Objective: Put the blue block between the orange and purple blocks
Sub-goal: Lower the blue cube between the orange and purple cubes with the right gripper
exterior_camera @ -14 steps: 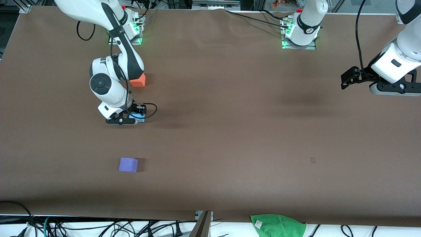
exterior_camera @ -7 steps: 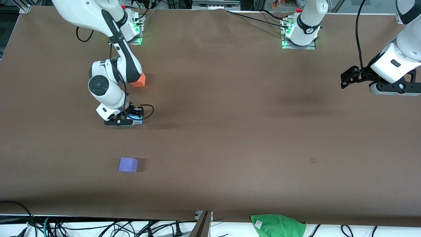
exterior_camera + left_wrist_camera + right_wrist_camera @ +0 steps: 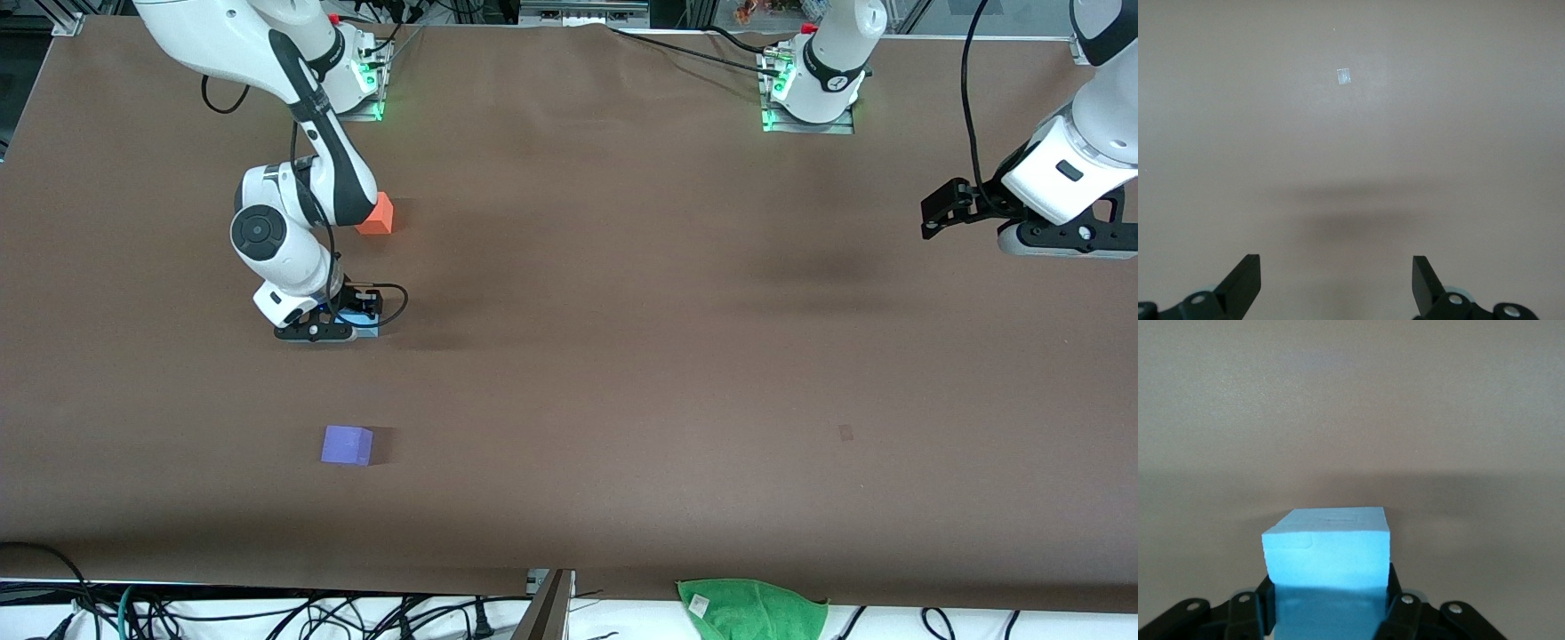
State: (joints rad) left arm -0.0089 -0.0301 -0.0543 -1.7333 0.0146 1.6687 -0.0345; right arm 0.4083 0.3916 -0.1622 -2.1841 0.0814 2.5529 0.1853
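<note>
Front view: the right tool is low over the brown bench, toward the right arm's end. Its fingers are clamped on the blue block, of which only a light corner shows beside the black fingers. Whether the block touches the bench cannot be told here. The orange block rests on the bench farther from the front camera than the tool, partly covered by the right arm's dark link. The purple block sits nearer to the front camera, well apart from the tool, so the blue block lies between the two. The left tool hangs above the bench at the left arm's end, waiting. A green cloth lies at the bench's near edge.

Left wrist view: the left tool has its two fingers spread wide with nothing between them, over bare bench with one small pale mark.

Right wrist view: the right tool is closed on the blue block, which fills the gap between the fingers, its top face level.
</note>
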